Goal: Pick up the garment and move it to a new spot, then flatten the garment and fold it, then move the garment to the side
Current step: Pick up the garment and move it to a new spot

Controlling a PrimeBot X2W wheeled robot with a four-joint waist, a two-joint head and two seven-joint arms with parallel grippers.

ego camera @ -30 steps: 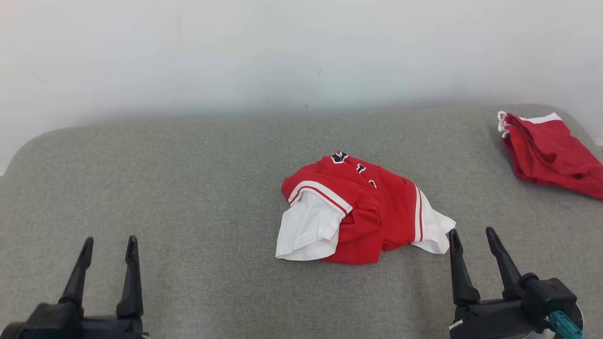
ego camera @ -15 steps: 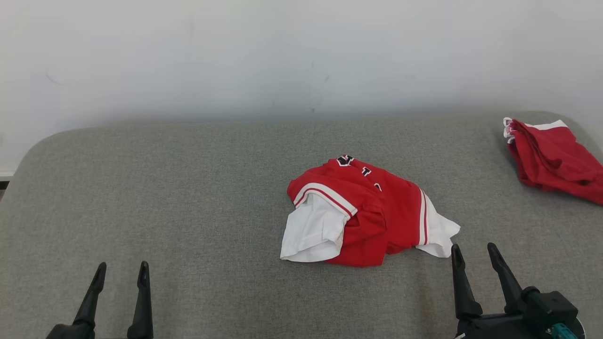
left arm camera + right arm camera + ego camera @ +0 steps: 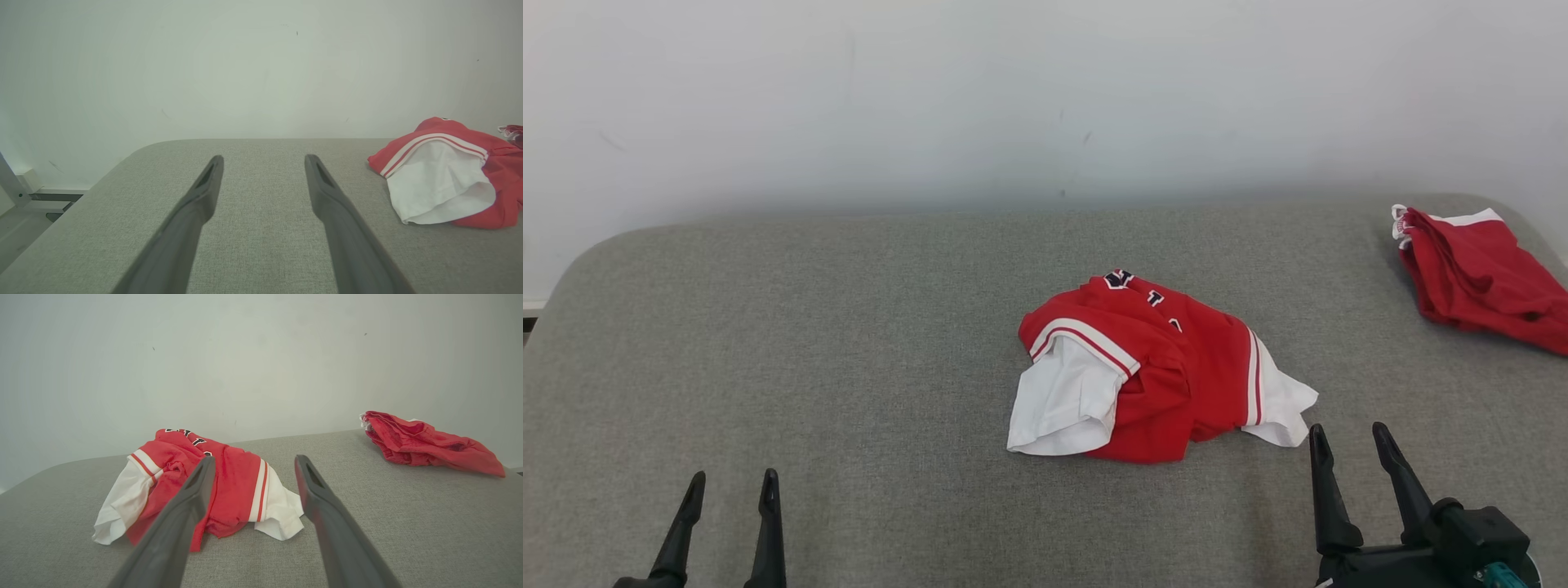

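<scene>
Grey woven fabric covers the round-cornered tabletop (image 3: 849, 327) below a plain white wall (image 3: 1013, 98); at the bottom of the head view the left end effector (image 3: 733, 482) at lower left and the right end effector (image 3: 1347, 433) at lower right are both empty, fingers spread wide. Just beyond the right one's tips, right of centre, the crumpled red sports jersey with white sleeves and striped trim (image 3: 1168, 367) lies in a heap, touched by neither, and a second bunched red garment (image 3: 1478, 278) sits at the upper right edge. By my reading nothing is done yet: pickup, move, flattening, folding and setting aside all remain.
</scene>
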